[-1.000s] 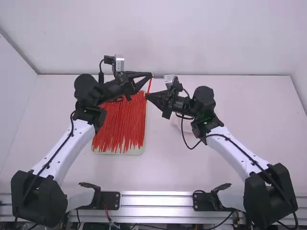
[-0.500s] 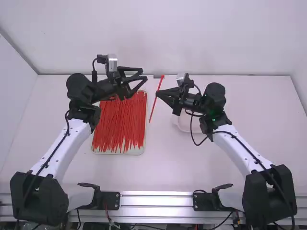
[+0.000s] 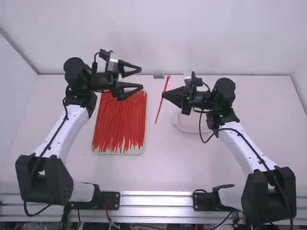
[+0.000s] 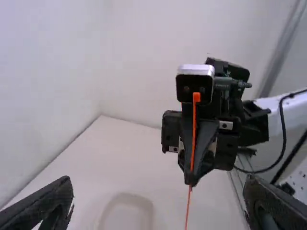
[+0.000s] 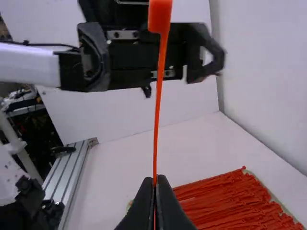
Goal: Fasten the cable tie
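White table [image 3: 158, 163], bare walls. Grippers now apart: left gripper [image 3: 141, 78] backs off over tray [image 3: 117, 152], fingers spread, empty. Right gripper [image 3: 164, 97] alone pinches tie [image 3: 166, 85], mid-air beside tray. Tie straight, unlooped; fastening not begun.

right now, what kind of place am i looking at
Probably a robotics lab test cell: a plain white table boxed in by bare white walls, an aluminium mounting rail at its front edge, and a pile of thin red plastic cable ties.

No legible writing, label or number is seen on the cable tie [image 3: 159, 110], the tray [image 3: 117, 152] or the table [image 3: 192, 158].
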You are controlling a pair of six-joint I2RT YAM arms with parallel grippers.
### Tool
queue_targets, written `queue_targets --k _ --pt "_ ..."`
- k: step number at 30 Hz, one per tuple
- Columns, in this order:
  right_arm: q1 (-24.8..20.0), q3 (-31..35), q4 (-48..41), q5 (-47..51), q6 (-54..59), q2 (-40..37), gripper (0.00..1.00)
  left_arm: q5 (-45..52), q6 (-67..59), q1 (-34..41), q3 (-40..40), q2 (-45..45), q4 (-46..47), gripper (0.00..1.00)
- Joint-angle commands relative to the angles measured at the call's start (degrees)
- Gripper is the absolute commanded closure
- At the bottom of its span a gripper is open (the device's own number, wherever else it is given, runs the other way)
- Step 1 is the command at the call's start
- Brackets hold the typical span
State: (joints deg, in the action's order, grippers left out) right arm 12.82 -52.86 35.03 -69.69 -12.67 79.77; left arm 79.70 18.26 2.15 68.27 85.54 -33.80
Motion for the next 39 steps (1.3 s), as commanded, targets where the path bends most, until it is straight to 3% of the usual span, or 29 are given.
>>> queue_targets --k 1,7,16,24,33,35,39 --pt "0.4 -1.6 -2.1 -1.0 5.0 0.4 1.00 4.2 -2.3 1.9 1.5 1.8 -1.0 0.05" --pt "0.3 -1.6 -10.4 -0.5 14.6 0.4 1.00 5.1 -5.5 5.4 1.3 3.9 -2.3 0.05" --pt "0.9 -1.6 -19.1 0.5 24.0 0.4 1.00 4.7 -7.1 7.2 0.8 3.9 0.9 0.18" --pt "3.4 -1.6 -20.5 3.0 27.1 0.4 1.00 1.9 -13.7 7.3 0.8 3.9 10.9 0.34" --pt "4.0 -1.6 -20.4 4.2 26.0 0.4 1.00 1.9 -15.8 9.5 0.8 3.9 12.4 0.44" --pt "4.1 -1.6 -20.4 4.1 26.0 0.4 1.00 1.9 -15.8 9.4 0.8 3.9 12.4 0.51" --pt "4.1 -1.6 -20.5 4.1 26.0 0.4 1.00 1.9 -15.7 9.4 0.8 3.9 12.3 0.93"
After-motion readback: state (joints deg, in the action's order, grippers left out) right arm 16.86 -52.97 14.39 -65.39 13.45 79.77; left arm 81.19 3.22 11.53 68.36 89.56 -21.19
